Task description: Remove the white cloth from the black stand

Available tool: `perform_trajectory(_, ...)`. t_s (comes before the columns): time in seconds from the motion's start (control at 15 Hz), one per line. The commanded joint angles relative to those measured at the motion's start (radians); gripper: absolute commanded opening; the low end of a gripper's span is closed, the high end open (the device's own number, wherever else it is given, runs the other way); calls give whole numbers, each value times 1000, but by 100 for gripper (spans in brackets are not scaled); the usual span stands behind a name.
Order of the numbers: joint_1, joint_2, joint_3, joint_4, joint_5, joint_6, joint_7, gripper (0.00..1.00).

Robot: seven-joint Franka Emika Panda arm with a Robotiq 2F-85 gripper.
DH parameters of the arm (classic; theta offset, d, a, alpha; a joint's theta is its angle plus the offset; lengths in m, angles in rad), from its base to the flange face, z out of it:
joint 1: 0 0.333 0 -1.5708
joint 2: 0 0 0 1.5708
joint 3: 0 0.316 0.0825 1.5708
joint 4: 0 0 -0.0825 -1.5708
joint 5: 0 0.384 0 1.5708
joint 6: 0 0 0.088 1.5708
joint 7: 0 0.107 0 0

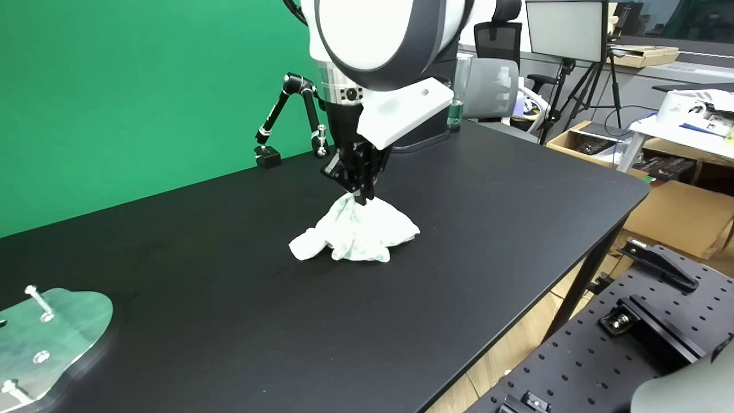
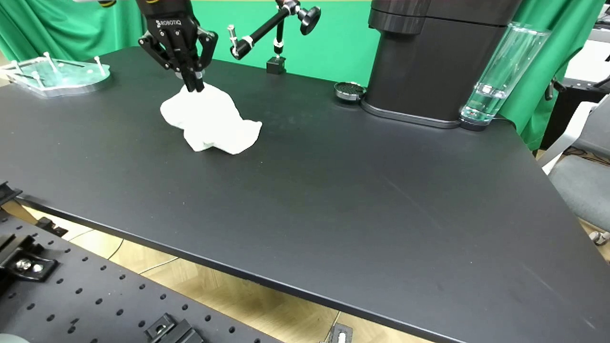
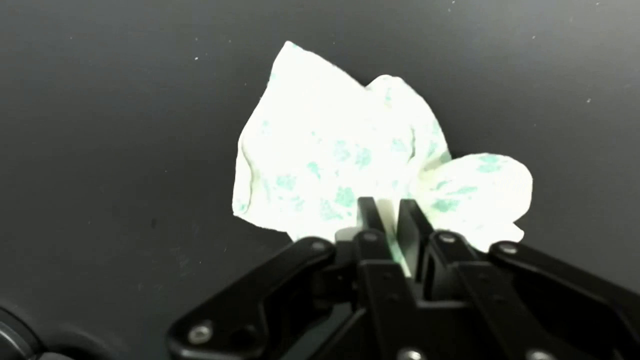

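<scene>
Over on the black tabletop (image 2: 381, 214), the black two-fingered gripper (image 3: 387, 210) lets go of the crumpled, green-spotted white cloth (image 1: 361, 229); beyond it rises a jointed black stand (image 2: 265, 29) and, well apart, a tall black machine (image 2: 429, 71).

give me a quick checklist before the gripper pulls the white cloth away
Gripper closed on white cloth: no, it is opening around a fold between the fingers in the wrist view.
Cloth clear of black table: cannot tell, its lower folds look on or just above it.
Black stand beneath: cannot tell, the cloth would hide it.
Jointed arm clear of gripper: ok, a gap shows in an exterior view.
Pegged plate clear of cloth: ok, apart in both exterior views.
</scene>
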Motion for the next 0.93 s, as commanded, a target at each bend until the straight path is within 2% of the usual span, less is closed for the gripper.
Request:
perform_trajectory(0.0,12,-13,0,17,14,-36,-1,49)
perform_trajectory(0.47,15,-74,42,-24,273,-173,-109,95)
perform_trajectory(0.6,16,-103,46,-41,302,-202,-122,100)
perform_trajectory(0.87,16,-166,47,-71,279,-228,-104,100)
